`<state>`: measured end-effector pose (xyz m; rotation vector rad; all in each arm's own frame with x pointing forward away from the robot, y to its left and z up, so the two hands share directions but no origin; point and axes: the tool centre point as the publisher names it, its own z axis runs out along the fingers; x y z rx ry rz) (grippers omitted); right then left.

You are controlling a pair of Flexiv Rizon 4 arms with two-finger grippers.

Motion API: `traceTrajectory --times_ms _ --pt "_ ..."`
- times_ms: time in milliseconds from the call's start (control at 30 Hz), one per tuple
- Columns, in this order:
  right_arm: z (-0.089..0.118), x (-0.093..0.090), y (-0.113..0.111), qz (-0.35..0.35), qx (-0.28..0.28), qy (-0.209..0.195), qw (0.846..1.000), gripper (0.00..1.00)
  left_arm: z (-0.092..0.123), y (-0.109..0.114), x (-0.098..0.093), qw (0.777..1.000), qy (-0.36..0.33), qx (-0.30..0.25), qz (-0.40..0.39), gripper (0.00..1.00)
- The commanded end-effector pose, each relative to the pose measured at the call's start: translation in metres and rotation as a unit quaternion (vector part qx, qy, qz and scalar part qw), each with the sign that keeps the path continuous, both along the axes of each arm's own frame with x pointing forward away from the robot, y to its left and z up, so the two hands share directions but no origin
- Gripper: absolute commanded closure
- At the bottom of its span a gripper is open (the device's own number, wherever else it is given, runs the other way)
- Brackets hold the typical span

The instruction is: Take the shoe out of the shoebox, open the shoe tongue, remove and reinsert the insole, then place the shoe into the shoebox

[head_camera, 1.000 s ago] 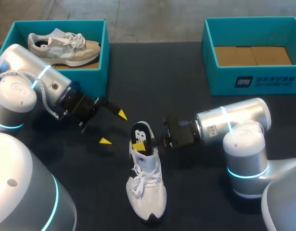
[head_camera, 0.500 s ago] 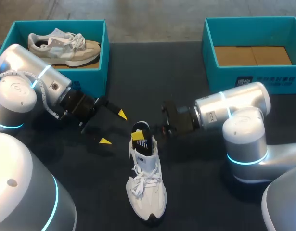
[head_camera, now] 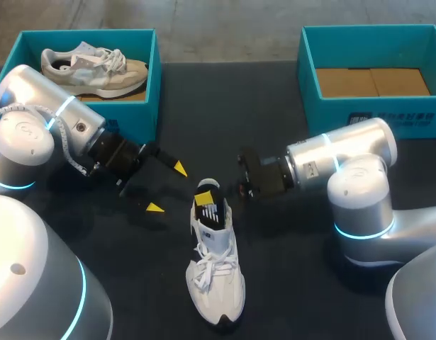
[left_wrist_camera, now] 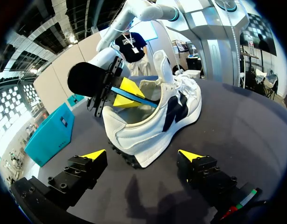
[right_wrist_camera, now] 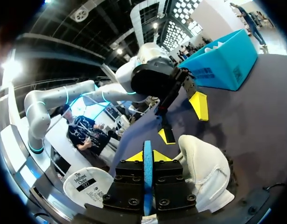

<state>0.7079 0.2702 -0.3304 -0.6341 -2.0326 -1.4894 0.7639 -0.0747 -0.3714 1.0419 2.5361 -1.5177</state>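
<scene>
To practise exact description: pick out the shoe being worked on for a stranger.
In the middle of the table lies a white shoe. Unlike the beige shoe in the teal shoebox, it is unboxed, an insole sticking from its heel.

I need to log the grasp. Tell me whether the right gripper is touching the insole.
Touching. The right wrist view shows the right gripper with both yellow-tipped fingers pressed against the insole, seen edge-on as a thin blue strip between them.
</scene>
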Motion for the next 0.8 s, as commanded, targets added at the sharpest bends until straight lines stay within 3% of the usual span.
traceTrajectory --times_ms 33,433,667,700,733,800 --pt "-0.005 -0.006 0.002 -0.002 0.0 0.005 1.0 1.0 0.0 0.0 0.0 1.0 0.0 0.001 -0.001 0.0" --pt "-0.019 -0.023 0.003 -0.007 0.002 0.028 1.0 1.0 0.0 0.0 0.0 1.0 0.0 0.001 -0.001 0.0" --pt "-0.015 -0.019 0.002 -0.015 0.001 0.025 1.0 1.0 0.0 0.0 0.0 1.0 0.0 0.001 -0.001 0.0" --pt "-0.013 -0.017 0.001 -0.016 0.0 0.021 1.0 0.78 0.0 0.0 0.0 1.0 0.0 0.001 -0.001 0.0" --pt "-0.011 -0.015 0.0 -0.017 -0.002 0.018 1.0 0.65 0.0 0.0 0.0 1.0 0.0 0.001 -0.001 0.0" --pt "-0.007 -0.011 0.0 -0.016 -0.004 0.012 1.0 0.53 0.0 0.0 0.0 1.0 0.0 0.001 -0.001 0.0"
